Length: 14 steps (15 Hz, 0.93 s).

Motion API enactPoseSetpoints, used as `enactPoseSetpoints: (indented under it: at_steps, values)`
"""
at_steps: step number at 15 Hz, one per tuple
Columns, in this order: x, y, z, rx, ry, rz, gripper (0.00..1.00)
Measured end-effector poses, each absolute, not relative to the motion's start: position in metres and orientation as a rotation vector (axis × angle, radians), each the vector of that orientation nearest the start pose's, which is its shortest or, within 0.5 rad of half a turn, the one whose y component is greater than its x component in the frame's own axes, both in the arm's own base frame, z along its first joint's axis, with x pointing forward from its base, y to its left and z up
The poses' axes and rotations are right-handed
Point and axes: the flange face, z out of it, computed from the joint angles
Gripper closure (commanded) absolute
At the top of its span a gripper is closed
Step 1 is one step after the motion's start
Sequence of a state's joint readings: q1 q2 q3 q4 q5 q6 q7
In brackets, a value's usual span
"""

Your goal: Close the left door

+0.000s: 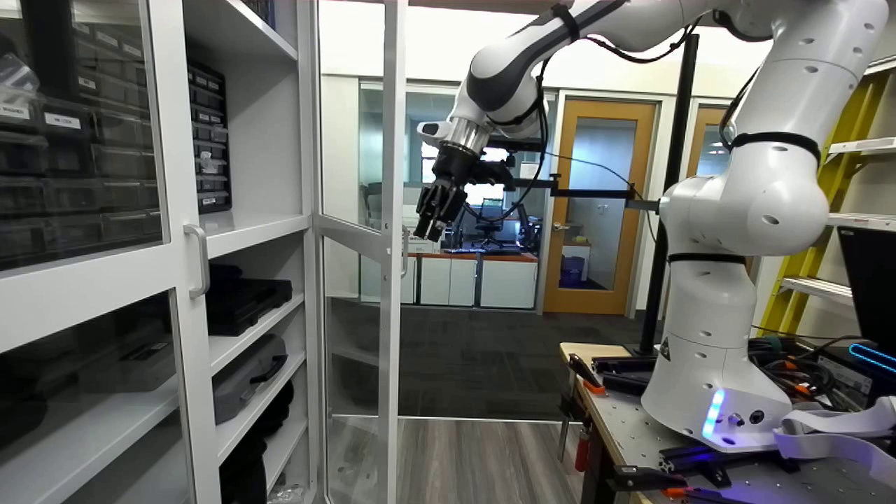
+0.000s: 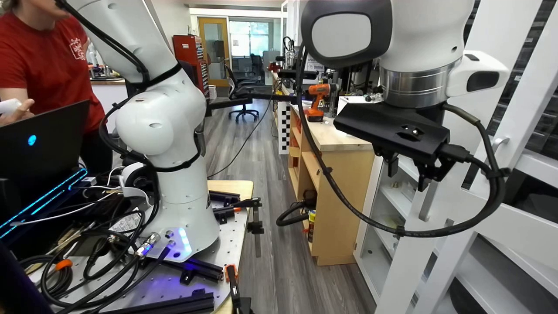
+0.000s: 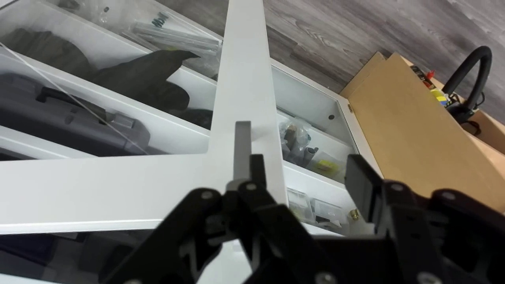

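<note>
Grey wood-look planks [image 1: 483,458] fill the bottom centre of an exterior view, with dark carpet [image 1: 476,357] above them and a wood-framed room door [image 1: 595,245] right of centre. A metal tabletop [image 1: 637,437] lies at lower right, a yellow ladder [image 1: 800,260] near the right edge. The white-framed left door [image 1: 357,238] stands open left of centre, angled out from the shelves [image 1: 259,235]; a matching glass door [image 1: 84,290], dark bins [image 1: 112,161] showing through it, takes the far left.

The arm [image 1: 742,210] stands up the right side, arches along the top edge and slopes down to the gripper [image 3: 306,165] beside the left door's handle [image 3: 242,146]. In the wrist view the fingers [image 3: 258,169] are spread wide, holding nothing, the handle outside the gap, beside the finger at frame centre.

Whether that finger touches the handle I cannot tell: the handle's lower end is hidden behind blurred black linkage. In an exterior view a black housing [image 2: 388,126] covers the gripper's upper part, and a person in a red shirt [image 2: 48,74], upper left, is cut off at the face.
</note>
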<state>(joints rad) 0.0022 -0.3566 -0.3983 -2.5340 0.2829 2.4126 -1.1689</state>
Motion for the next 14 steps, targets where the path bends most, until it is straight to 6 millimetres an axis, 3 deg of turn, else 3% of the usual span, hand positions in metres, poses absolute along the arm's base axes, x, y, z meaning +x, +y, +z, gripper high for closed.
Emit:
enactPoseSetpoints:
  at_steps: [3, 14]
  values:
    - [0.4062, -0.1757, 0.4098, -2.875, -0.891, -0.539, 0.0]
    - [0.4043, -0.1739, 0.4075, -2.837, -1.014, -0.5, 0.0]
